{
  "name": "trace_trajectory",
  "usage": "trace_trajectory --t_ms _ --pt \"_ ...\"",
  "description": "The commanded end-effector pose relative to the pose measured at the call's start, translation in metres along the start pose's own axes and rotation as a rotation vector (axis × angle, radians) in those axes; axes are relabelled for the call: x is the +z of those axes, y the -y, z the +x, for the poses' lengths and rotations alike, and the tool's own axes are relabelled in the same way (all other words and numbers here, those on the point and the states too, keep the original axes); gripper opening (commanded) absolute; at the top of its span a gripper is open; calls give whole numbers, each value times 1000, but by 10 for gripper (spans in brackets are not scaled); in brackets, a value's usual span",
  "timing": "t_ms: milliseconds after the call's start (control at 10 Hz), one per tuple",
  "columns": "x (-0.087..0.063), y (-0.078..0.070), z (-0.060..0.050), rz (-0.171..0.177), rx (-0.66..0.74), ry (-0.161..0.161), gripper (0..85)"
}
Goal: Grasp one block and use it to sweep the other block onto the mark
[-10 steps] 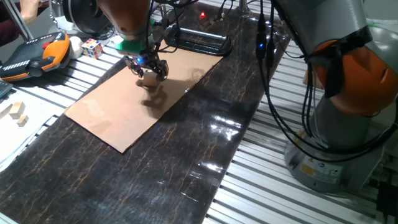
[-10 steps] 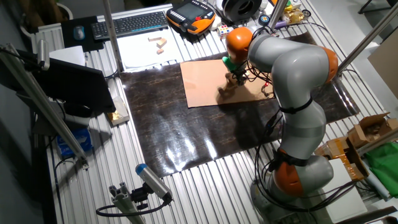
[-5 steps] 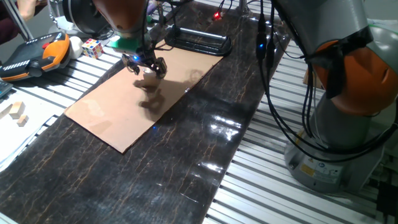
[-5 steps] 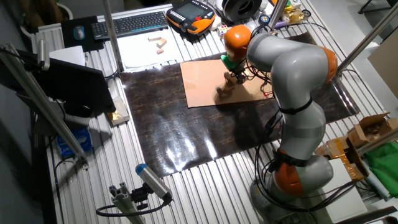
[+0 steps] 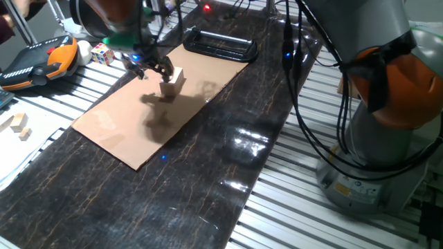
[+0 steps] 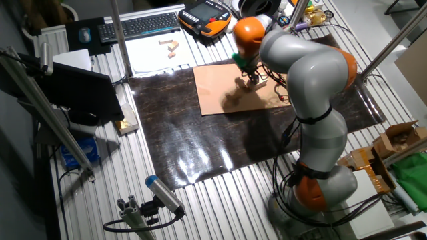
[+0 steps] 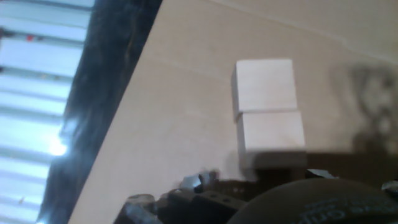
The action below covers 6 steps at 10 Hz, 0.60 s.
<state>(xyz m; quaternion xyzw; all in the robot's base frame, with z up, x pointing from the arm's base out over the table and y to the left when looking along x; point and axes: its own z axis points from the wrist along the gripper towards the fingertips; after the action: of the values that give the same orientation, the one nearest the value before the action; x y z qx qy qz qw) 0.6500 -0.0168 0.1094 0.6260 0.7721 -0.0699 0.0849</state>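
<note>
Two pale wooden blocks lie end to end, touching, on the brown cardboard sheet (image 5: 131,124). The hand view shows the far block (image 7: 264,84) and the near block (image 7: 272,138). In the fixed views they read as one pale lump (image 5: 173,80) (image 6: 255,83). My gripper (image 5: 151,67) (image 6: 247,69) hangs above and just left of them, fingers apart and holding nothing. Only dark parts of the hand (image 7: 205,194) show at the bottom of the hand view. The mark, a tiny black dot, does not show in any view.
A black frame (image 5: 220,45) lies at the far end of the cardboard. A multicoloured puzzle cube (image 5: 103,52) and an orange teach pendant (image 5: 41,62) lie at the left. Spare wooden pieces (image 5: 17,126) lie further left. The arm's base (image 5: 387,138) stands at the right.
My gripper has risen and moved left, away from the blocks. The blocks have stayed on the cardboard, now uncovered beside the fingers.
</note>
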Motion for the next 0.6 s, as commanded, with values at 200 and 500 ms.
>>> trace_trajectory --t_ms 200,500 --pt "-33 -11 39 3 -32 -35 590" --pt "-54 -7 84 -28 -106 -75 357"
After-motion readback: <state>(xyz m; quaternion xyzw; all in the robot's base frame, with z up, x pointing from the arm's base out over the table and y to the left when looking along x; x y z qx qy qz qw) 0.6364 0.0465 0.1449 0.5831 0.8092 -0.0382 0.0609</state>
